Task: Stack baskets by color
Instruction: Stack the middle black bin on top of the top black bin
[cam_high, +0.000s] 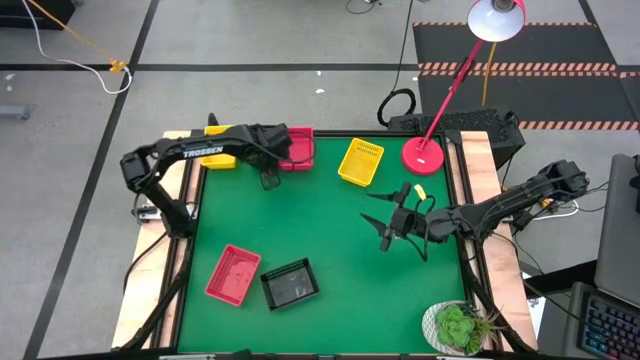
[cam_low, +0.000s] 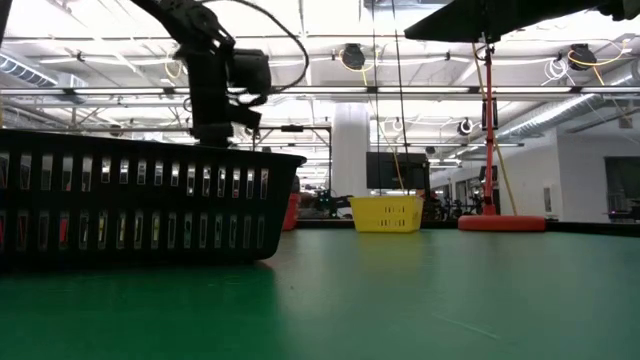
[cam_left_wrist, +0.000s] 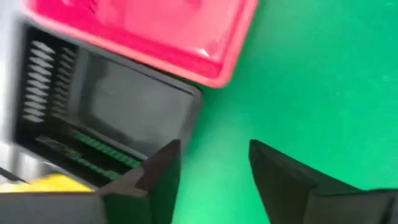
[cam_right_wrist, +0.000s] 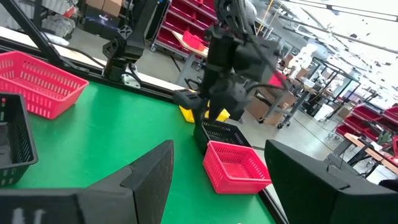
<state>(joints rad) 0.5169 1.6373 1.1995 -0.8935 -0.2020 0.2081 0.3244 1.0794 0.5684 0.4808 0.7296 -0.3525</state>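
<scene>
**Sorting baskets at the far-left corner**

Hovering over the green table (cam_high: 330, 230), the left hand (cam_high: 270, 180) stood empty with its fingers (cam_left_wrist: 163, 171) apart, just beside a pink-red basket (cam_high: 297, 148), a black basket (cam_left_wrist: 106, 118) and a yellow basket (cam_high: 220, 158) grouped at the far-left corner. The right hand (cam_high: 385, 222) waited above the table's right half, fingers spread wide, holding nothing. A second yellow basket (cam_high: 361, 161) lay near the red lamp base (cam_high: 424, 154). Another pink-red basket (cam_high: 233, 274) and another black basket (cam_high: 290, 283) sat side by side near the front edge.
</scene>
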